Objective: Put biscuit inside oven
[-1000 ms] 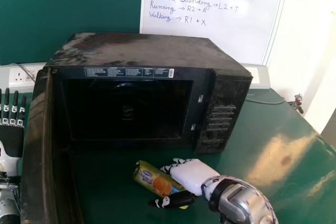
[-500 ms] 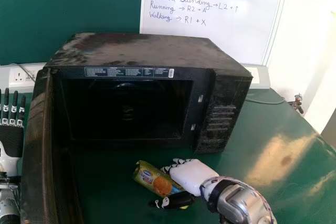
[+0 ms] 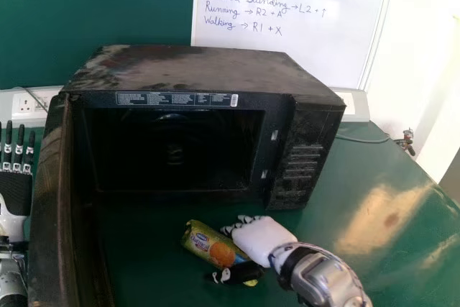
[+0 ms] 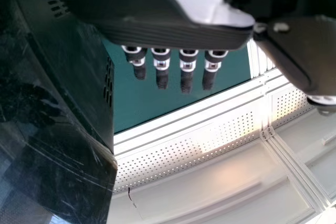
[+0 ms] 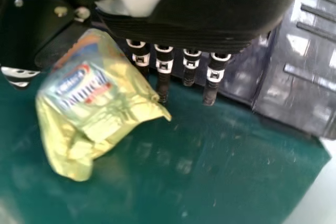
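While the biscuit packet (image 3: 208, 245) is staying in front of the oven (image 3: 194, 70), low over or on the worktop (image 3: 388, 249), the right hand (image 3: 260, 240) is shifting slightly leftward, its straight fingers standing wide of the thumb, the packet between. Beside the open door (image 3: 50, 199), the left hand (image 3: 13, 195) is keeping its fingers straight.

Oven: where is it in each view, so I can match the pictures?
Head view: oven at centre, door open.
Left wrist view: vent slots beside the left hand.
Right wrist view: ridged panel beyond the right hand.
Shared landmark: green surface; wall or table unclear in left wrist view.
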Robot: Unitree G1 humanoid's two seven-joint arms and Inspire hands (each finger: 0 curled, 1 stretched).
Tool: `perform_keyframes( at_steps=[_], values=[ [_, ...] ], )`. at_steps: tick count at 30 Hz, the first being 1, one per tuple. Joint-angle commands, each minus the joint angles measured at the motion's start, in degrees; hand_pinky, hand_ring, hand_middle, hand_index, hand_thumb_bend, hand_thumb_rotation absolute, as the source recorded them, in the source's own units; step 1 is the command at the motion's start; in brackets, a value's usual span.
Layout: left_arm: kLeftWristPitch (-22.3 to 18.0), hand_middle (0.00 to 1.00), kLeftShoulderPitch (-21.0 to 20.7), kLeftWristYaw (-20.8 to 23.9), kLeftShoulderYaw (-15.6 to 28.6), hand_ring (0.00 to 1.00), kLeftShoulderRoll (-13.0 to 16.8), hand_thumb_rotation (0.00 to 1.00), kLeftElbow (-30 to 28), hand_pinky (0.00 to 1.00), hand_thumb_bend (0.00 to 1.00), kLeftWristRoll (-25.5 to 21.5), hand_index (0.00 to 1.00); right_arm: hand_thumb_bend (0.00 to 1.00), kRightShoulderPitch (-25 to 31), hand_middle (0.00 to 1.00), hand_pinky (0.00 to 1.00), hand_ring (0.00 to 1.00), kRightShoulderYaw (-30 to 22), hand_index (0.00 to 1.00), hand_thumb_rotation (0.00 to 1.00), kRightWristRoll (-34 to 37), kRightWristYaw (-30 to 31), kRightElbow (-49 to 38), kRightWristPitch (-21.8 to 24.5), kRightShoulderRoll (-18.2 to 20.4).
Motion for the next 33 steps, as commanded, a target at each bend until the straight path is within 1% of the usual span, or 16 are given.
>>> perform_keyframes(
  at_steps=[1, 7, 8, 10, 11, 12, 13, 16, 21, 22, 24, 25, 26, 28, 30, 33],
  values=[
    [0.7, 0.48, 2.6, 0.5, 0.0, 0.00, -2.2, 0.00, 2.1, 0.00, 0.51, 0.3, 0.49, 1.00, -0.4, 0.91, 0.89, 0.92, 1.1, 0.99, 0.34, -1.9, -0.3, 1.0, 0.5, 0.7],
    [0.6, 0.48, 2.7, 0.3, 0.0, 0.00, -2.4, 0.00, 1.6, 0.00, 0.51, 0.3, 0.49, 0.99, 0.6, 0.93, 0.91, 0.93, 2.0, 1.00, 0.40, -5.6, -2.6, 1.5, 0.9, 1.7],
    [1.0, 0.48, 2.7, 0.2, 0.0, 0.00, -2.3, 0.00, 1.7, 0.00, 0.51, 0.2, 0.49, 0.96, 0.7, 0.93, 0.91, 0.93, 2.2, 1.00, 0.40, -6.3, -3.2, 1.6, 0.9, 1.8],
    [1.4, 0.48, 2.8, 0.2, 0.0, 0.00, -2.3, 0.00, 1.6, 0.00, 0.51, 0.1, 0.49, 0.85, 1.1, 0.92, 0.90, 0.91, 2.5, 0.99, 0.37, -7.3, -4.0, 1.7, 1.0, 2.0],
    [1.4, 0.48, 2.8, 0.1, 0.0, 0.00, -2.3, 0.00, 1.5, 0.00, 0.51, 0.1, 0.49, 0.84, 1.2, 0.93, 0.91, 0.91, 2.7, 0.99, 0.39, -7.7, -4.1, 1.7, 1.1, 2.1],
    [1.4, 0.48, 2.7, 0.1, 0.1, 0.00, -2.3, 0.00, 1.6, 0.00, 0.51, 0.1, 0.49, 0.84, 1.3, 0.93, 0.91, 0.91, 2.8, 0.99, 0.40, -7.7, -3.9, 1.7, 1.2, 2.3],
    [1.2, 0.48, 2.7, 0.2, 0.1, 0.00, -2.3, 0.00, 1.7, 0.00, 0.51, 0.2, 0.49, 0.90, 1.3, 0.93, 0.92, 0.92, 2.9, 0.99, 0.40, -8.0, -4.0, 1.7, 1.1, 2.3],
    [1.0, 0.48, 2.7, 0.6, 0.2, 0.00, -2.4, 0.00, 1.7, 0.00, 0.51, 0.2, 0.49, 0.93, 1.6, 0.92, 0.90, 0.90, 3.3, 0.98, 0.38, -9.0, -5.6, 1.9, 0.7, 2.2],
    [0.9, 0.48, 2.6, 0.2, 0.2, 0.00, -2.6, 0.00, 1.6, 0.00, 0.51, 0.1, 0.49, 0.89, 1.7, 0.92, 0.89, 0.90, 4.0, 0.97, 0.42, -10.7, -6.6, 2.3, 0.7, 2.2],
    [0.9, 0.48, 2.6, 0.1, 0.2, 0.00, -2.4, 0.00, 1.8, 0.00, 0.51, 0.2, 0.49, 0.87, 1.8, 0.92, 0.90, 0.90, 4.1, 0.97, 0.41, -10.9, -6.7, 2.3, 0.7, 2.3],
    [0.4, 0.48, 2.6, 0.6, 0.2, 0.00, -2.5, 0.00, 1.7, 0.00, 0.51, 0.4, 0.49, 0.76, 1.9, 0.92, 0.91, 0.90, 4.2, 0.97, 0.34, -11.4, -6.8, 2.4, 0.8, 2.4],
    [0.2, 0.48, 2.6, 0.8, 0.2, 0.00, -2.6, 0.00, 1.6, 0.00, 0.51, 0.5, 0.49, 0.74, 1.8, 0.92, 0.91, 0.90, 4.4, 0.97, 0.34, -11.5, -6.6, 2.3, 0.8, 2.4],
    [0.0, 0.48, 2.5, 0.7, 0.2, 0.00, -2.6, 0.00, 1.6, 0.00, 0.51, 0.4, 0.49, 0.77, 1.8, 0.93, 0.92, 0.91, 4.5, 0.97, 0.34, -11.6, -6.5, 2.3, 0.8, 2.4],
    [0.4, 0.48, 2.5, 0.0, 0.0, 0.00, -2.4, 0.00, 1.9, 0.00, 0.51, 0.3, 0.49, 0.75, 1.7, 0.93, 0.92, 0.91, 4.7, 0.97, 0.32, -11.8, -6.4, 2.4, 0.6, 2.3],
    [0.8, 0.48, 2.5, -0.3, 0.0, 0.00, -2.2, 0.00, 2.1, 0.00, 0.51, 0.1, 0.49, 0.78, 1.6, 0.93, 0.92, 0.91, 4.9, 0.97, 0.34, -12.0, -6.3, 2.4, 0.3, 2.2],
    [0.5, 0.48, 2.5, 0.1, 0.1, 0.00, -2.3, 0.00, 2.0, 0.00, 0.51, 0.3, 0.49, 0.80, 1.4, 0.93, 0.92, 0.91, 4.9, 0.96, 0.30, -11.9, -5.9, 2.4, 0.3, 2.2]
  ],
)
